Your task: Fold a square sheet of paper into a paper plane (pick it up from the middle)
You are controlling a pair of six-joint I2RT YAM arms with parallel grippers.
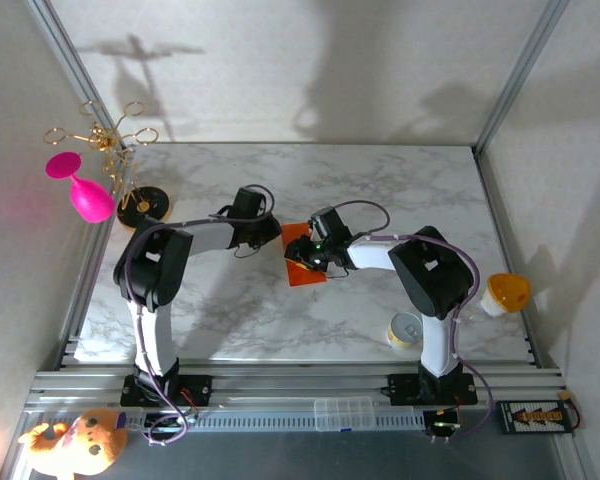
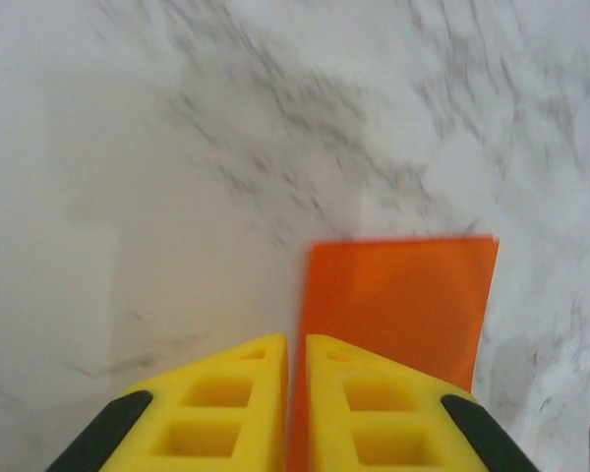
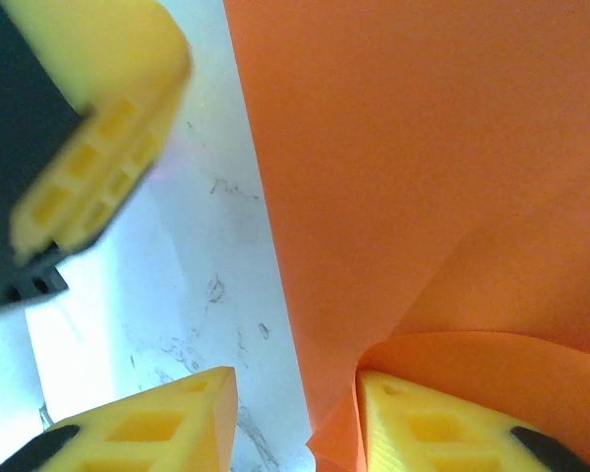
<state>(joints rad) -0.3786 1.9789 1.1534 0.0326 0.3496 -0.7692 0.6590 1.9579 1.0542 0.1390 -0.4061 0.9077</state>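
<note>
View from above: a white marble-patterned bench (image 1: 380, 190) with two robot arms reaching in from the near edge, their hands meeting at its middle. A thin bright orange sheet of paper (image 1: 300, 275) lies there between them, part of it hidden under the hands.

The left hand (image 1: 272, 232) comes in from the left. Its wrist camera shows its two yellow fingers (image 2: 226, 393) pressed almost together, with a sliver of the orange sheet's edge showing between them. Beyond the fingertips the sheet (image 2: 403, 295) stretches away as a flat rectangle on the marble.

The right hand (image 1: 312, 260) comes in from the right, over the sheet. Its wrist camera shows its yellow fingers (image 3: 157, 423) spread apart, marble and paper showing in the gap. A curled edge of the sheet (image 3: 423, 147) arches over the right-side finger. A yellow finger of the left hand (image 3: 98, 147) sits blurred at upper left.

At the far left edge stand a bright pink plastic goblet (image 1: 82, 190) and a gold wire rack (image 1: 115, 140). Near the right arm's base sits a small yellow can (image 1: 407, 330), and an orange-yellow cup (image 1: 507, 292) lies just off the bench's right side. A plush toy (image 1: 75, 445) lies at the bottom left.
</note>
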